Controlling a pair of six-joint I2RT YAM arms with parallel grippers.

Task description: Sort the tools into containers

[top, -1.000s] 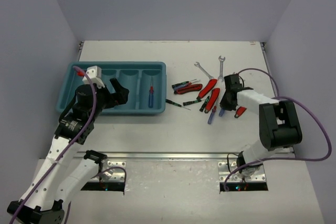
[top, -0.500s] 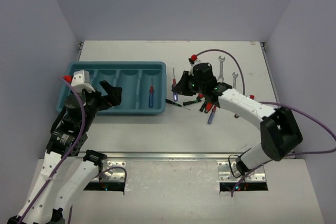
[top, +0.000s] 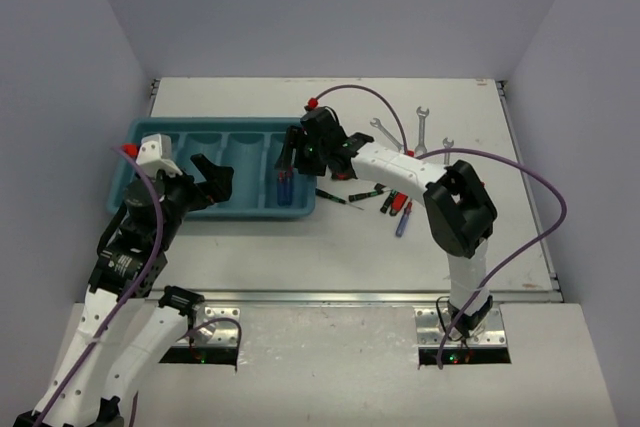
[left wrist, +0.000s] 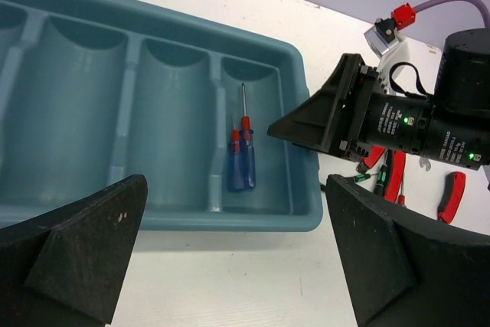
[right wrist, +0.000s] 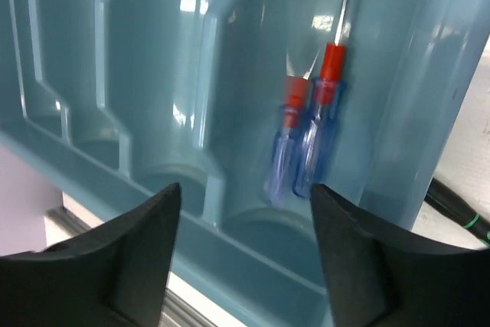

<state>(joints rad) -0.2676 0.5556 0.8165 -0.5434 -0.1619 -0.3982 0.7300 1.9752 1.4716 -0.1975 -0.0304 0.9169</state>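
The teal tray (top: 225, 127) has four long compartments side by side. Two blue screwdrivers with red collars (right wrist: 308, 142) lie next to each other in its rightmost compartment (left wrist: 242, 160). My right gripper (right wrist: 245, 250) hangs open and empty just above their handles (top: 286, 165). My left gripper (top: 218, 179) is wide open over the tray's near left part; its view looks at the tray's compartments and my right gripper. Wrenches (top: 383, 131), red pliers (left wrist: 394, 181) and black-and-green screwdrivers (top: 365, 194) lie on the table right of the tray.
The right arm reaches across the tool pile, hiding part of it. Another blue-handled screwdriver (top: 402, 224) and a loose red handle (left wrist: 452, 197) lie near the pile. Two more wrenches (top: 421, 127) rest toward the back right. Walls stand at both sides.
My right arm swung left from the tool pile to the tray with a blue screwdriver and opened; two screwdrivers now lie in the rightmost compartment. The left arm pulled back slightly.
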